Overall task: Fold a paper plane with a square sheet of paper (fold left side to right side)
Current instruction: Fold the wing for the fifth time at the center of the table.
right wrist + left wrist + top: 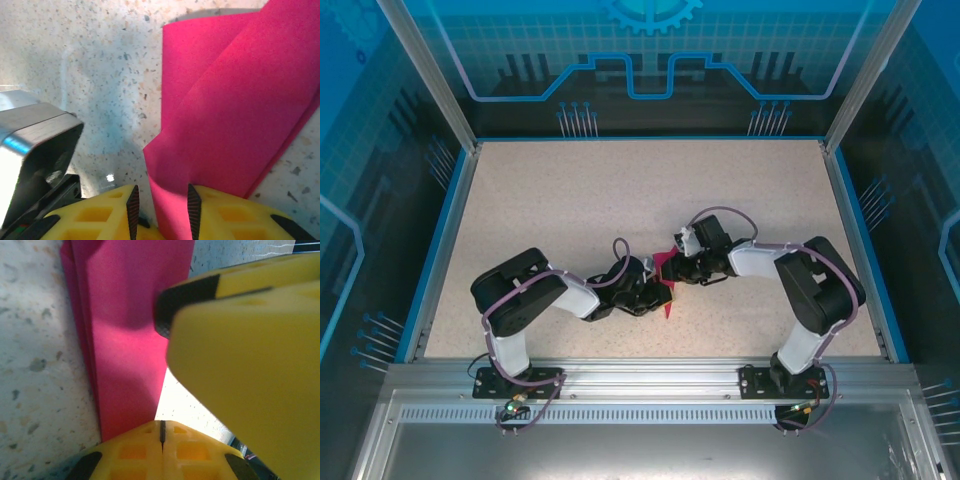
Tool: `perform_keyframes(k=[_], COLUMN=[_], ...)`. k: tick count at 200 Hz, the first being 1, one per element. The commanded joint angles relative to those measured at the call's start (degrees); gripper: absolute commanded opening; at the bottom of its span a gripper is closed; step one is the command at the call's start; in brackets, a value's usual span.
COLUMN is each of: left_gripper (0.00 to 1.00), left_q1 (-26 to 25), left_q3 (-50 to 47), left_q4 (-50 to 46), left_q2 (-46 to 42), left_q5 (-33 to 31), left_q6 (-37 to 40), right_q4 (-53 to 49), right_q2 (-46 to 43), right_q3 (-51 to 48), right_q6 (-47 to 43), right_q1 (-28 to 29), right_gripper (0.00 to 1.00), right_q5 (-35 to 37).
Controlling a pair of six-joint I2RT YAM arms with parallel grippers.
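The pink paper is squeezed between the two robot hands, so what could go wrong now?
1. The folded magenta-pink paper sheet passes between the fingers of the right hand, and the shut left hand sits against it too. If they pull apart, it might tear.
2. The paper's layers look loose and bowed, so pressing now may make a crooked crease.
3. The two hands are very close together and might bump.

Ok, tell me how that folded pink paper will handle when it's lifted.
Probably floppy: the folded pink paper bows in a soft curve above the speckled table. Likely very light: thin layers show at its edge. It may slide easily, since that table looks smooth.
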Motion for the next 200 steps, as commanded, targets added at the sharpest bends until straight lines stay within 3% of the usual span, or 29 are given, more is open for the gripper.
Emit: perform_keyframes(k=[1, 78, 200], left_gripper=[0.03, 0.0, 0.0], left_q1=[-1.2, -1.1, -1.2], left_q3=[-1.4, -1.6, -1.4], left_q4=[-9.6, -10.1, -10.3], left_q2=[2.1, 2.0, 2.1], left_q5=[-1.4, -1.5, -1.2], left_q6=[-0.4, -0.4, -0.3], right_q4=[-0.3, -5.7, -5.7], right_q2=[2.0, 3.8, 11.1], right_q3=[1.9, 5.8, 14.6], right_q6=[-1.9, -7.1, -9.3], right_q1=[0.8, 0.4, -5.2], right_gripper=[0.34, 0.34, 0.35], right_q5=[1.4, 9.0, 5.6])
